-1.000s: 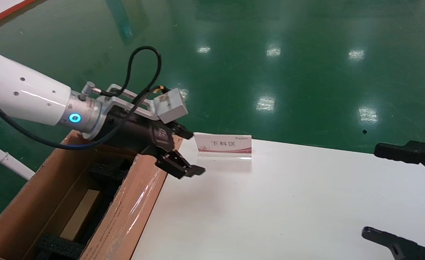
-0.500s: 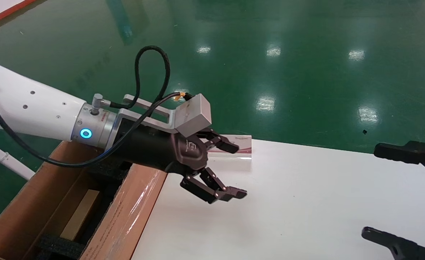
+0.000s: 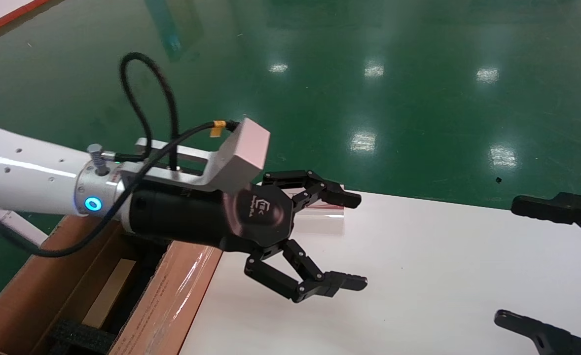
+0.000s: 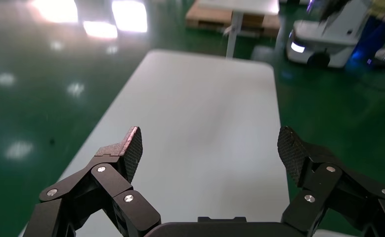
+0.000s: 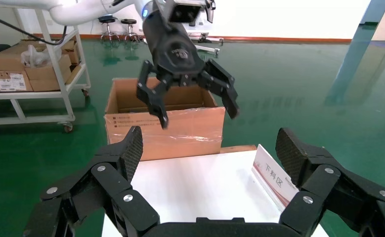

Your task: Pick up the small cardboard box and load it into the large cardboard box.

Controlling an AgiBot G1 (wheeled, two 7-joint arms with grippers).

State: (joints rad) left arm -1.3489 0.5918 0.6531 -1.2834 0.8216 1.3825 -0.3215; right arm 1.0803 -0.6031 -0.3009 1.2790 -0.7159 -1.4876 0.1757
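Note:
The large cardboard box [image 3: 172, 296] stands at the table's left end, one long flap glossy with tape; it also shows in the right wrist view [image 5: 165, 128]. Inside it, between black foam inserts [image 3: 81, 337], lies the small cardboard box [image 3: 108, 291], showing its pale tan side. My left gripper [image 3: 353, 240] is open and empty, held above the table just right of the large box; its jaws also show in the left wrist view [image 4: 210, 143] and right wrist view [image 5: 197, 116]. My right gripper [image 3: 510, 260] is open and empty at the table's right edge, jaws wide apart [image 5: 209, 143].
The white table [image 3: 418, 271] stretches right of the carton. A small sign stand [image 5: 274, 180] sits near the table's far edge, partly behind my left gripper. A wooden board edge [image 5: 237, 148] lies between carton and table. A cart with boxes [image 5: 22, 74] stands beyond.
My left arm has swung from over the carton's flap out to the right above the table, its wrist turning and its jaws staying open. The right arm has not moved.

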